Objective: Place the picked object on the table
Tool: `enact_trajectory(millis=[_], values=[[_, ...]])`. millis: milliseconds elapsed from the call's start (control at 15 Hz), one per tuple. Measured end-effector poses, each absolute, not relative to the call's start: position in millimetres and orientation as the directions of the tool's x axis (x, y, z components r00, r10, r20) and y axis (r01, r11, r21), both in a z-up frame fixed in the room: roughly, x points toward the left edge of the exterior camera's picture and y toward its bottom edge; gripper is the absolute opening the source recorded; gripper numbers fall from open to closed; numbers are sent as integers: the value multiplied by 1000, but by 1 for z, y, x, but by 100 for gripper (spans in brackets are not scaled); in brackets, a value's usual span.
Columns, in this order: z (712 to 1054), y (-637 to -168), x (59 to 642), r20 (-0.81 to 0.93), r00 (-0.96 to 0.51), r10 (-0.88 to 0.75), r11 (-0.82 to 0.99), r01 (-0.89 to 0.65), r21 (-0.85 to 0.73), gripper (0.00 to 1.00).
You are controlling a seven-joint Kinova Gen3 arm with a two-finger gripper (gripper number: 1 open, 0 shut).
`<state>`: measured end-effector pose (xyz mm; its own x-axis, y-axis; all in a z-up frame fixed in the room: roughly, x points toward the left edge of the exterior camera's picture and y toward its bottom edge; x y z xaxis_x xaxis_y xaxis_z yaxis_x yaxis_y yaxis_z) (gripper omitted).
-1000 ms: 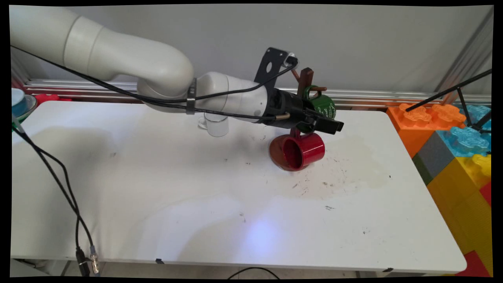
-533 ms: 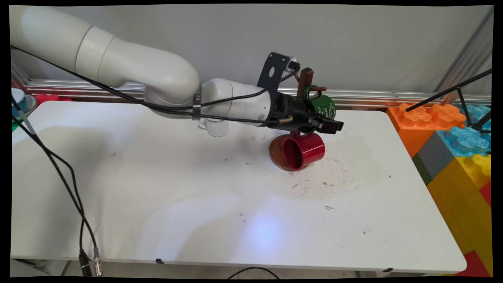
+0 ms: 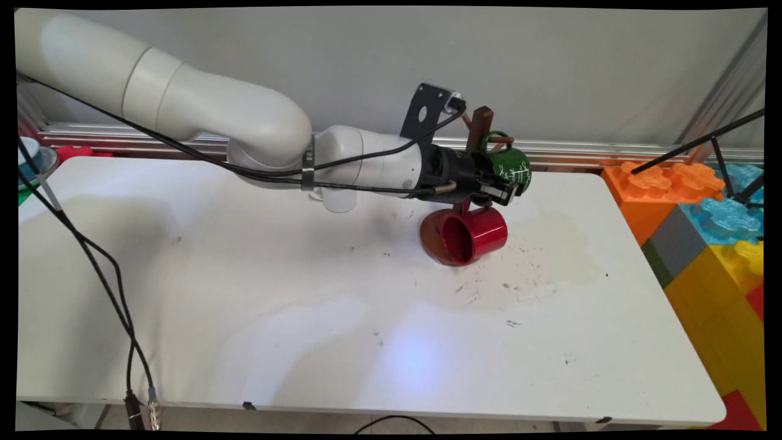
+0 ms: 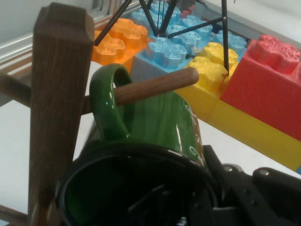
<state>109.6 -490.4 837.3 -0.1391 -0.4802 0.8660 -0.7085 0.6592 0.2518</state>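
A wooden mug tree (image 3: 479, 125) stands at the back of the white table (image 3: 244, 293) on a brown round base (image 3: 429, 235). A green mug (image 3: 513, 166) hangs by its handle on a peg (image 4: 155, 87) beside the post (image 4: 56, 94). My gripper (image 3: 506, 190) is shut on this mug's rim, one finger inside the mouth and one against the outer wall (image 4: 221, 188). In the hand view the green mug (image 4: 160, 122) opens toward the camera. A red mug (image 3: 479, 232) hangs lower on the tree, its mouth facing left.
A clear glass cup (image 3: 336, 198) stands behind the arm's wrist. Large coloured building blocks (image 3: 702, 208) are stacked off the table's right end, with black tripod legs (image 3: 727, 159) over them. Black cables (image 3: 91, 275) hang over the table's left side.
The fingers that reached out past the green mug's right side have drawn in onto its rim. The green mug has shifted slightly right on the peg.
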Motion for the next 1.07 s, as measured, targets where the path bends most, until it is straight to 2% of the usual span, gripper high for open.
enact_trajectory(millis=[1067], values=[[861, -467, 118, 897, -127, -423, 717, -652, 246, 0]])
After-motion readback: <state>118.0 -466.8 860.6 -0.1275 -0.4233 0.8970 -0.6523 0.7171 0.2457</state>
